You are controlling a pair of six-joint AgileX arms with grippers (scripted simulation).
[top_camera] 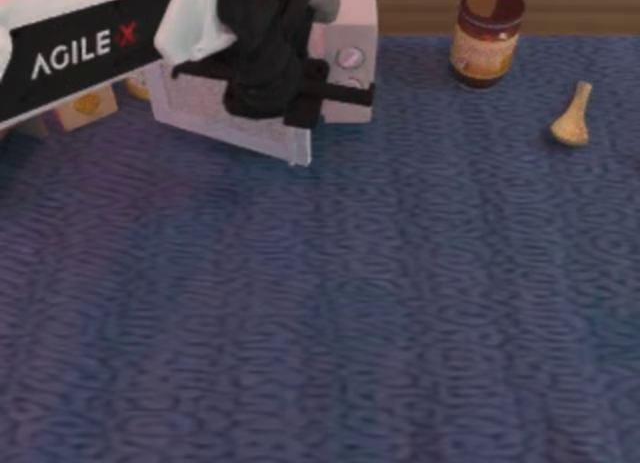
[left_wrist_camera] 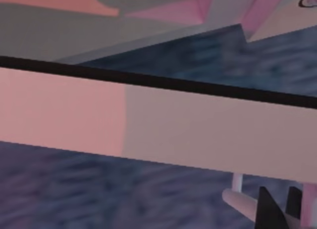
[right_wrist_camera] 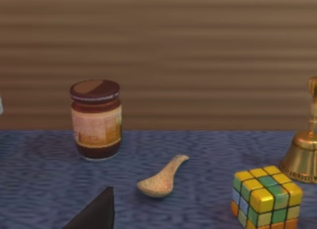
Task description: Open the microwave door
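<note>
Reaching over the microwave [top_camera: 345, 43] at far left, left gripper [top_camera: 300, 103] touching the microwave door [top_camera: 235, 118], swung ajar. Impossible telling finger spread.

simulated tabletop | blue cloth table [top_camera: 400, 313] | brown slatted wall [right_wrist_camera: 198, 51]

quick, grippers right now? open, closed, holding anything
Left gripper: at the microwave door, which stands partly open; its state cannot be told.
Right gripper: only a dark tip shows in its wrist view; its state cannot be told.
</note>
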